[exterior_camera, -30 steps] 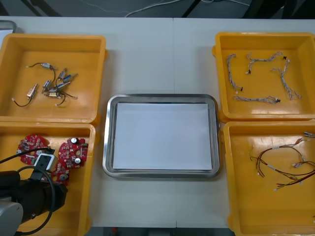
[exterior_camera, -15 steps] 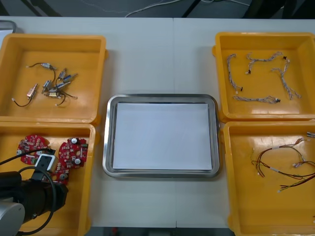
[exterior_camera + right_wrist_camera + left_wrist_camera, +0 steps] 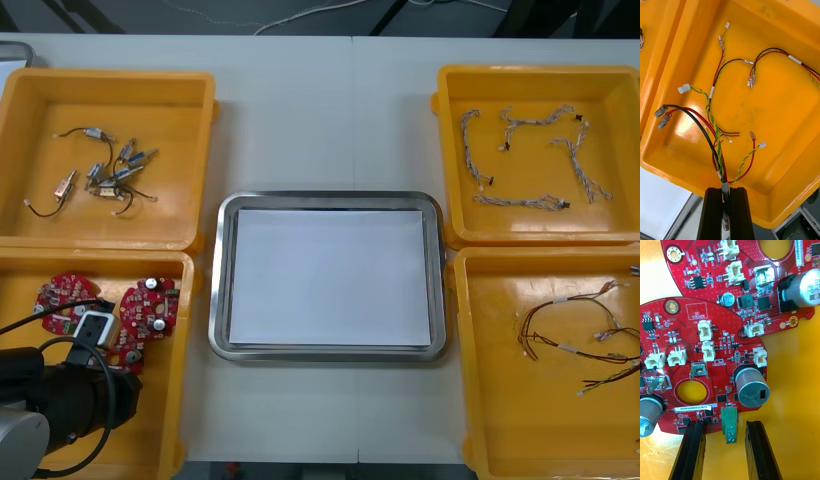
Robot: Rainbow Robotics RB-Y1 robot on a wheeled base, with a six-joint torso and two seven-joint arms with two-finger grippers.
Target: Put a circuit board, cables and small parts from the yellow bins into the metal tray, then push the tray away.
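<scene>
- Cables first: right gripper [image 3: 726, 190] pinching a red and yellow cable bundle [image 3: 718, 161] over the near-right yellow bin [image 3: 782, 112].
- left gripper [image 3: 725, 423] spread open around the green connector [image 3: 729, 426] of a red circuit board [image 3: 696, 352], near-left bin [image 3: 155, 420].
- metal tray [image 3: 325, 352] sits between, white inside.

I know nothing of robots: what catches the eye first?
The left tool, open, straddles a green connector on a red circuit board in the near left yellow bin. The right tool pinches red and yellow cables in the near right bin. Between the bins lies a white-lined metal tray.
</scene>
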